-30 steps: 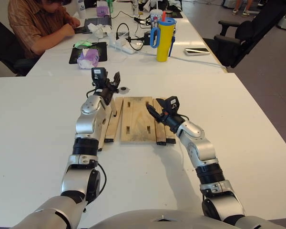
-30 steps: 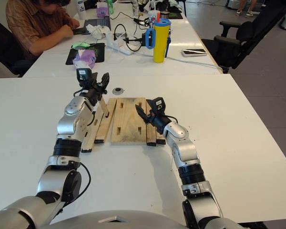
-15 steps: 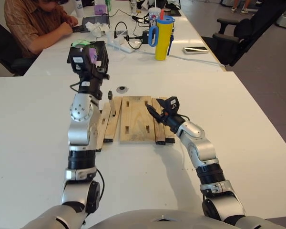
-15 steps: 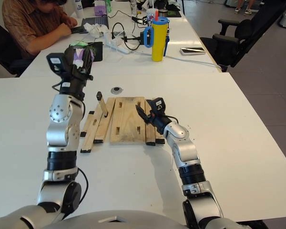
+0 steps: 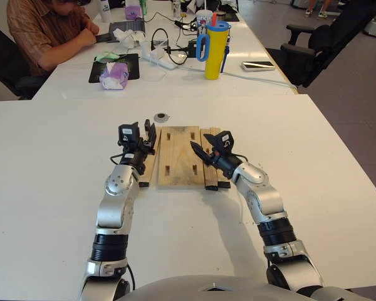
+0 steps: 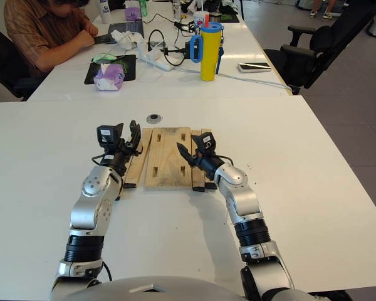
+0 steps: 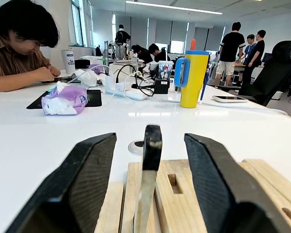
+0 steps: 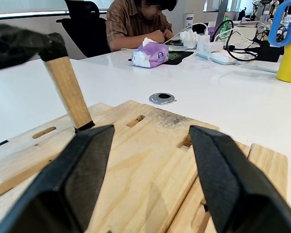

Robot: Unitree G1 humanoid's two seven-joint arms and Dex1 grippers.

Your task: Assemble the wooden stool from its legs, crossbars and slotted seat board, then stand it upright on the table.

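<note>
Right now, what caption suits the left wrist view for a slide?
Open left tool straddles a near-upright black-tipped wooden stick by the slotted seat board.

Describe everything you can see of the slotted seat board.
The slotted seat board is a pale rectangular plank of bare wood, lying flat on the white table. Four small rectangular slots show, and a dark smudge near its far edge. Narrower wooden pieces lie beside both long sides. The open right gripper hangs over its right edge.

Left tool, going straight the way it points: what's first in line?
Likely the upright wooden stick, centred between the open fingers of the left tool; depth to it is unclear.
</note>
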